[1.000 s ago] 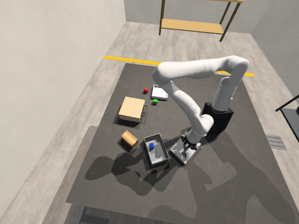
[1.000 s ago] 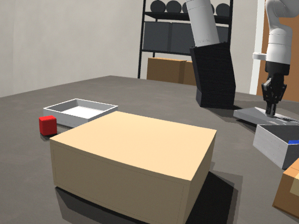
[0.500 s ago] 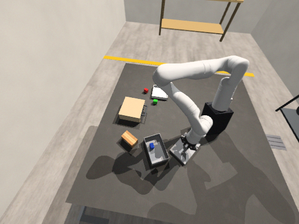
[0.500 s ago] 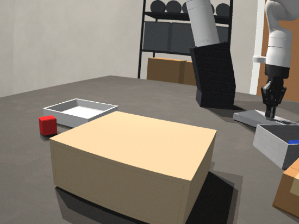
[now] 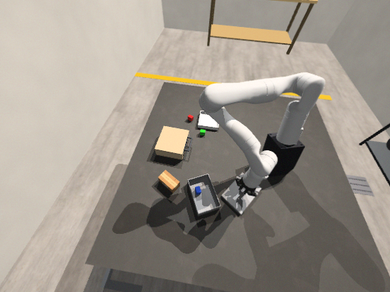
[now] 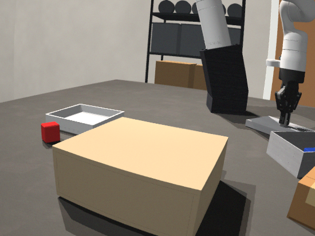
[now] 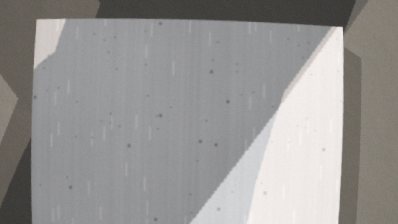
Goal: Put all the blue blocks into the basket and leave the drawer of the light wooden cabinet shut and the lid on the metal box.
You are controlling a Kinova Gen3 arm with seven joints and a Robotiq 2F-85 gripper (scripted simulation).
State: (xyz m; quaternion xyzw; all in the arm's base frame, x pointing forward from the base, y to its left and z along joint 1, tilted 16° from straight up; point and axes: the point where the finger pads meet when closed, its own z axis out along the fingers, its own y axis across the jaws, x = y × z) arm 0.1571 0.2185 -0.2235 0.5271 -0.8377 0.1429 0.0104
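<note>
One blue cube (image 5: pixel 198 190) (image 6: pixel 309 149) lies inside the grey open basket (image 5: pixel 210 212) (image 6: pixel 283 153). Your jaws look closed on the flat grey metal lid (image 5: pixel 234 200) (image 6: pixel 259 123) (image 7: pixel 150 110), its grip point hidden, beside that basket. The shallow pale metal box (image 5: pixel 208 128) (image 6: pixel 67 124) stands uncovered, so parking the lid seems in hand; next, settle it level, then release and rise straight. Watch the lid's edge near the basket wall; more room seems to lie away from it.
</note>
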